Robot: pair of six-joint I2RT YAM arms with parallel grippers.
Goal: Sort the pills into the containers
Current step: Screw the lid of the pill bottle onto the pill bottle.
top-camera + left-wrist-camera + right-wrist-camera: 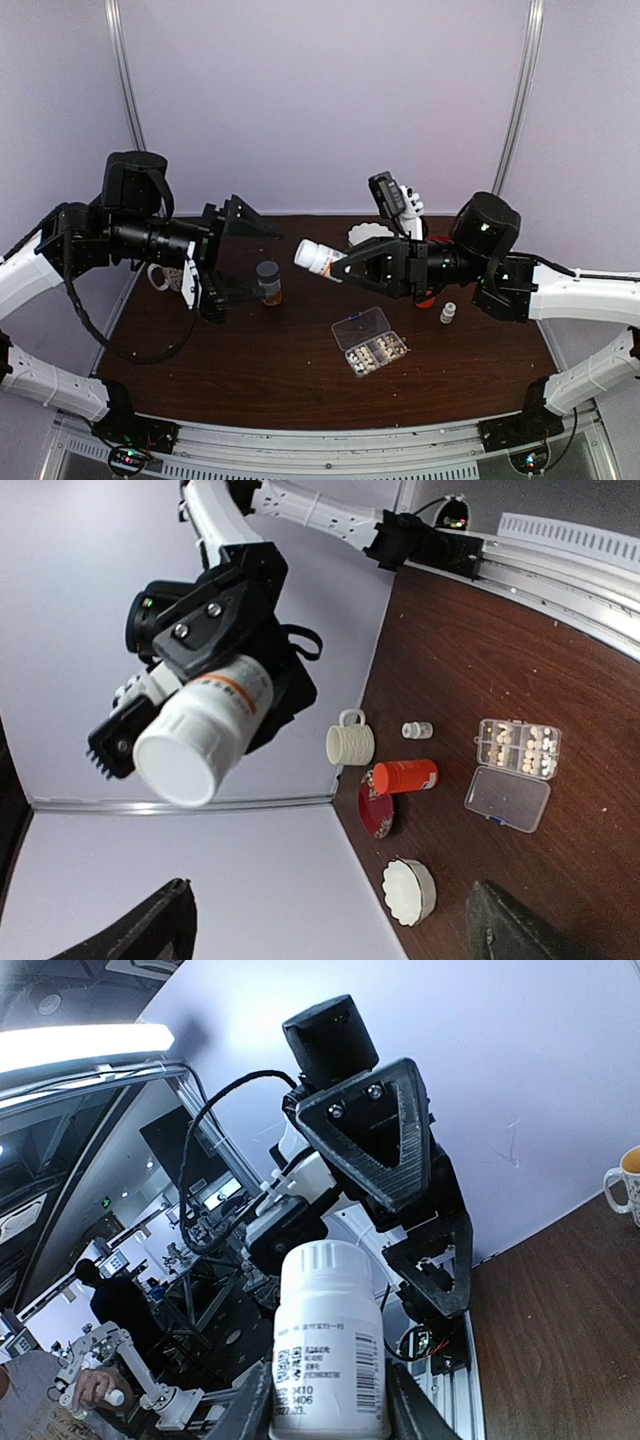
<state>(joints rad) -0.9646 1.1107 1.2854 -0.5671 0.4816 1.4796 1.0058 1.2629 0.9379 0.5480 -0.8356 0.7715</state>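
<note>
The pills [520, 748], tiny pale pieces, lie several to a cell in the containers [503, 742] of a flat clear box [378, 353]. The box's hinged lid [360, 328] is swung open and lies flat just behind the cells. The box sits on a dark brown wood-grain table [250, 360] with a metal rail along its near edge. Plain pale lavender walls [320, 100] close the table in behind. Left of the box and a little farther back stands an amber bottle [269, 282] with a grey cap. Just right of the box is a tiny white vial [448, 313]. Beyond the box stand an orange bottle [405, 776] by a red dish [378, 810], a ribbed white cup [350, 743] and a fluted white dish [410, 890]. Above the table, behind the box, the right gripper [345, 264] is clamped on a white labelled bottle [318, 258]. It holds the bottle level, with the cap pointing left. The left gripper [245, 258] hangs up and to the left of the box, facing that cap. Its jaws are spread wide with nothing between them.
</note>
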